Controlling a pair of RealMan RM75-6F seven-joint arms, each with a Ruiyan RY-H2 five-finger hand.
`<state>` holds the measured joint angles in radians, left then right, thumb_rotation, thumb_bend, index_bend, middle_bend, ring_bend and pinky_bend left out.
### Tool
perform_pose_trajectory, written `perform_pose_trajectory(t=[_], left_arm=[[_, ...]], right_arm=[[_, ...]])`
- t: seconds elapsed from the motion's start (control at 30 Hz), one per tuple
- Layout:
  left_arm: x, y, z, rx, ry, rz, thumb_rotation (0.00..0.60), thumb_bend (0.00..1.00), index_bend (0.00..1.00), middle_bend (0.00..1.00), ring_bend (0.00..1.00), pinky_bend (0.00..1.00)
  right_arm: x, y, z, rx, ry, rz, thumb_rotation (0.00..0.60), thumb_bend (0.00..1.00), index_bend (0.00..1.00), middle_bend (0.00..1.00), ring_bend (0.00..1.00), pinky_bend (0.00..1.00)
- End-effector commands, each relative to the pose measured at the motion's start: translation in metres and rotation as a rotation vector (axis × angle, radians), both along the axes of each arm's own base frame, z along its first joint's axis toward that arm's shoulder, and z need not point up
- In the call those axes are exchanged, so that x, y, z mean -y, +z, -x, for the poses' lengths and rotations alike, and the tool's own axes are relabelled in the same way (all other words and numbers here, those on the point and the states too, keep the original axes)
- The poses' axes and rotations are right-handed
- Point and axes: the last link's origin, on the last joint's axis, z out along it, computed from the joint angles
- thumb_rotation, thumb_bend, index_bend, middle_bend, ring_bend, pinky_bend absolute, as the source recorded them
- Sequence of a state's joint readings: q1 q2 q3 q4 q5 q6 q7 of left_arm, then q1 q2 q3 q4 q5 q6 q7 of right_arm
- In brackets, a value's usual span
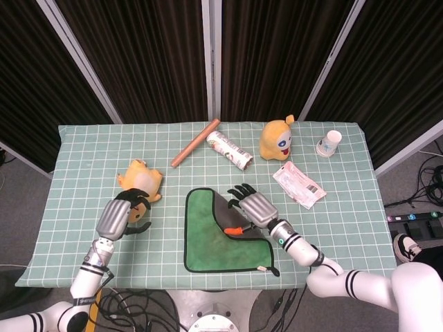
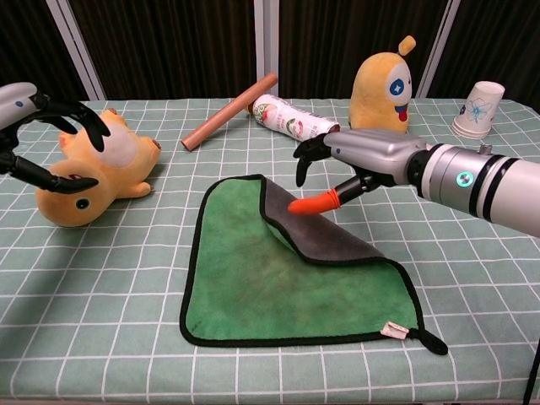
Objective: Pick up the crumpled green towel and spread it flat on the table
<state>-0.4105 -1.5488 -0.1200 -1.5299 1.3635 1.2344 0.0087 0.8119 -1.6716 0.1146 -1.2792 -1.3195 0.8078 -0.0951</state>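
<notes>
The green towel [image 1: 208, 235] [image 2: 245, 278] lies near the table's front edge, mostly flat. Its far right corner is folded over toward the middle, showing a grey underside [image 2: 325, 238]. My right hand [image 1: 250, 205] [image 2: 361, 162] hovers just above that folded flap with its fingers spread and holds nothing; its orange thumb tip points down at the fold. My left hand [image 1: 126, 213] [image 2: 46, 139] is at the left, away from the towel, with fingers apart and empty, beside a lying yellow plush toy [image 1: 140, 180] [image 2: 101, 173].
A brown rod [image 1: 195, 142] [image 2: 229, 111] and a printed tube [image 1: 230, 151] [image 2: 295, 122] lie behind the towel. An upright yellow plush [image 1: 277, 138] [image 2: 384, 84], a pink packet [image 1: 299, 184] and a paper cup [image 1: 330, 143] [image 2: 479, 108] stand to the right rear.
</notes>
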Motion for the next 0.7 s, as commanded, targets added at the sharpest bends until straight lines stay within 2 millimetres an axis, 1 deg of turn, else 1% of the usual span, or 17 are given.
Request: perform_pose_trajectory(t=[0.03, 0.07, 0.13, 0.2, 0.3, 0.37, 0.4, 0.6, 0.7], left_arm=[[0.000, 0.000, 0.000, -0.001, 0.001, 0.002, 0.600, 0.25, 0.52, 0.40, 0.24, 0.24], [0.000, 0.000, 0.001, -0.004, 0.002, 0.001, 0.600, 0.25, 0.52, 0.40, 0.24, 0.24], [0.001, 0.001, 0.002, -0.005, 0.004, 0.001, 0.600, 0.25, 0.52, 0.40, 0.24, 0.24], [0.001, 0.001, 0.003, -0.007, 0.008, 0.002, 0.600, 0.25, 0.52, 0.40, 0.24, 0.24], [0.002, 0.001, 0.003, -0.007, 0.009, 0.001, 0.600, 0.25, 0.52, 0.40, 0.24, 0.24], [0.002, 0.002, 0.004, -0.008, 0.011, 0.001, 0.600, 0.25, 0.52, 0.40, 0.24, 0.24], [0.002, 0.002, 0.004, -0.008, 0.012, 0.001, 0.600, 0.25, 0.52, 0.40, 0.24, 0.24], [0.002, 0.001, 0.004, -0.007, 0.012, 0.008, 0.600, 0.25, 0.52, 0.40, 0.24, 0.24], [0.001, 0.001, 0.004, -0.007, 0.012, 0.010, 0.600, 0.25, 0.52, 0.40, 0.24, 0.24]], right_arm=[[-0.007, -0.012, -0.005, -0.011, -0.006, 0.015, 0.159, 0.00, 0.42, 0.11, 0.00, 0.00], [-0.010, -0.015, -0.008, -0.015, 0.002, 0.020, 0.179, 0.00, 0.43, 0.11, 0.00, 0.00], [-0.014, -0.020, -0.012, -0.024, 0.022, 0.032, 0.281, 0.00, 0.44, 0.12, 0.00, 0.00], [-0.018, -0.026, -0.016, -0.041, 0.044, 0.044, 0.415, 0.00, 0.45, 0.13, 0.00, 0.00], [-0.023, -0.034, -0.020, -0.054, 0.061, 0.051, 0.542, 0.00, 0.46, 0.13, 0.00, 0.00], [-0.025, -0.038, -0.022, -0.062, 0.071, 0.061, 0.583, 0.00, 0.46, 0.13, 0.00, 0.00], [-0.026, -0.040, -0.023, -0.062, 0.071, 0.063, 0.594, 0.00, 0.46, 0.13, 0.00, 0.00], [-0.032, -0.050, -0.028, -0.056, 0.070, 0.060, 0.598, 0.00, 0.46, 0.13, 0.00, 0.00], [-0.035, -0.053, -0.033, -0.023, 0.052, 0.049, 0.598, 0.00, 0.45, 0.13, 0.00, 0.00]])
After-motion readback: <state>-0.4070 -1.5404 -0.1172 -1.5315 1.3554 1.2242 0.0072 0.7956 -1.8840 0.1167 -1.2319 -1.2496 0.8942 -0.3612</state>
